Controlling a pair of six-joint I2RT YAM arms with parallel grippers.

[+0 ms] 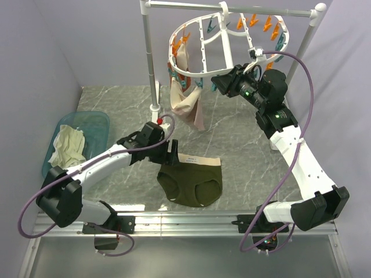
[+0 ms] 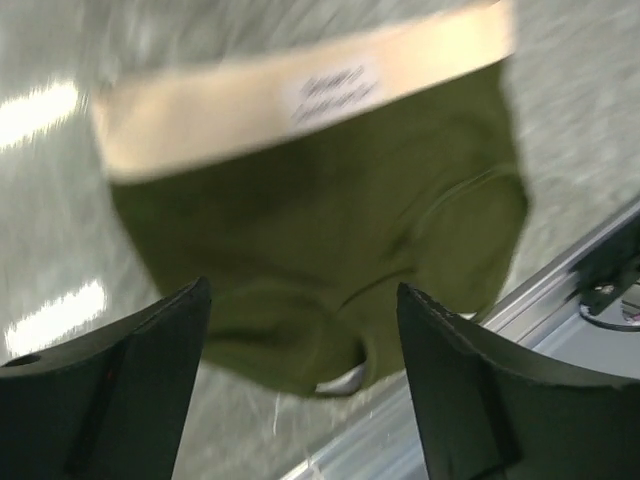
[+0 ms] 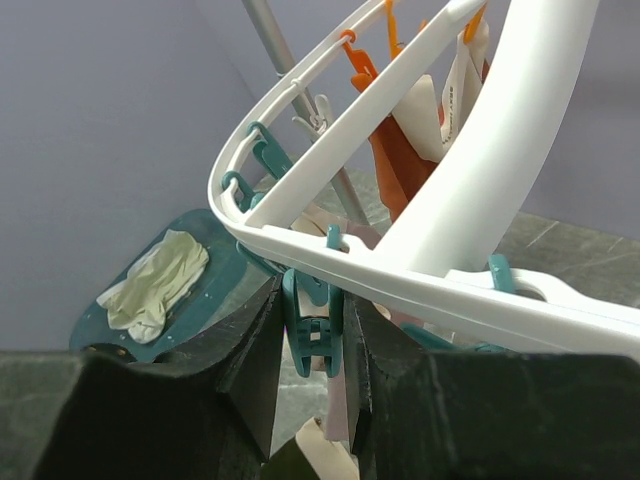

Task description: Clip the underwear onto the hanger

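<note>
Nearest the arm bases, the underwear [image 1: 191, 182] lies flat on the tabletop [image 1: 240, 136], not yet picked up, its beige waistband on the far side. The left gripper [image 1: 170, 149] hovers by the waistband's left end, its fingers [image 2: 150, 350] spread apart and holding nothing, so the pick-up looks like the step in hand. It calls for descending, pinching the waistband and lifting. Farther back, the right gripper [image 3: 314, 300] is clenched on a teal clothespin [image 3: 310, 340] under the hanger [image 1: 204, 74]; whether that pin gapes cannot be told.
</note>
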